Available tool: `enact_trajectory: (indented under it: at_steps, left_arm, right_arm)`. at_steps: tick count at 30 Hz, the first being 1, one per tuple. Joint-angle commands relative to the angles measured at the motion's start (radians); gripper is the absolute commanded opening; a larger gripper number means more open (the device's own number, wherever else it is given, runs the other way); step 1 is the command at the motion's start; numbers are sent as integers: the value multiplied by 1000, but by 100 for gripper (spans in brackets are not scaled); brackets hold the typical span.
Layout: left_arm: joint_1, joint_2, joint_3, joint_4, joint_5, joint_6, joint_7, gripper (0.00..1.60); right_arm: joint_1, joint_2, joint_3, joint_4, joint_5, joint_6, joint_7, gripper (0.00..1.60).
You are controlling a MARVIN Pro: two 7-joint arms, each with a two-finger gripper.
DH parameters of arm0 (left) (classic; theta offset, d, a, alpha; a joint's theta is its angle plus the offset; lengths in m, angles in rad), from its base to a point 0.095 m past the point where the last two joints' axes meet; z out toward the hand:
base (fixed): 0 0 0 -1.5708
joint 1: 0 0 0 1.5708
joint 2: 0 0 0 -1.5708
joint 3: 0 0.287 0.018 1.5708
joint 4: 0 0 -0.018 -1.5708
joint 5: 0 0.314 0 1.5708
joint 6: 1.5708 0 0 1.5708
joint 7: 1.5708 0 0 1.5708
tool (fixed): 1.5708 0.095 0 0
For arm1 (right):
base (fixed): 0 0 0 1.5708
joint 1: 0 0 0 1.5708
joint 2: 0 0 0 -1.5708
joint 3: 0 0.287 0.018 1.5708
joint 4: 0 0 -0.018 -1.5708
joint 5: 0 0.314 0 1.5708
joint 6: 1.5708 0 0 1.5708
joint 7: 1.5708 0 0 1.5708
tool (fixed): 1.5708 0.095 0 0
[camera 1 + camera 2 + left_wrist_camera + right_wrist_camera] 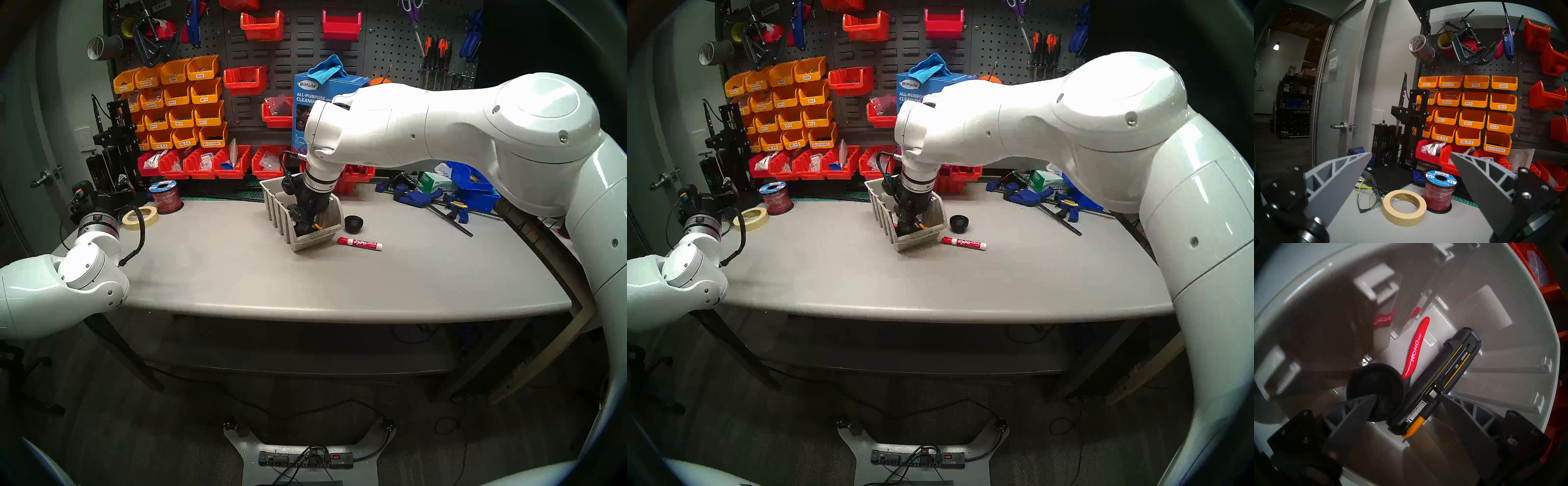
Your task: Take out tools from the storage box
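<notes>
The beige storage box (315,241) stands mid-table, and my right gripper (307,227) reaches down into it. In the right wrist view the right gripper (1409,395) is open. Its left fingertip lies over a black round cup (1373,383). Its right fingertip sits beside a long black utility knife with yellow lines (1449,372), which lies between the fingers. A slim red-handled tool (1415,348) lies behind them. Outside the box, on its right, lie a red-capped Expo marker (359,243) and another black cup (354,224). My left gripper (1411,152) is open and empty at the table's far left.
Blue bar clamps (424,200) lie at the back right. A masking tape roll (140,217), a red wire spool (165,197) and safety glasses (1369,195) sit back left. Red bins (203,164) line the table's rear under the pegboard.
</notes>
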Motion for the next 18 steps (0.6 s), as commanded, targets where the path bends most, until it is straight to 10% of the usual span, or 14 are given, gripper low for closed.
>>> enact_trajectory:
  at_steps: [1, 12, 18]
  left_arm:
    - [-12, -1, -12, -2, 5, -1, -2, 160]
    - [-12, -1, -12, -2, 5, -1, -2, 160]
    - [-12, -1, -12, -2, 5, -1, -2, 160]
  right_arm:
    - [57, 52, 5, -74, 0, 42, -86, 136]
    - [30, 82, 29, -141, 17, 45, -202, 138]
    - [-20, 36, 17, -31, 16, -8, -109, 142]
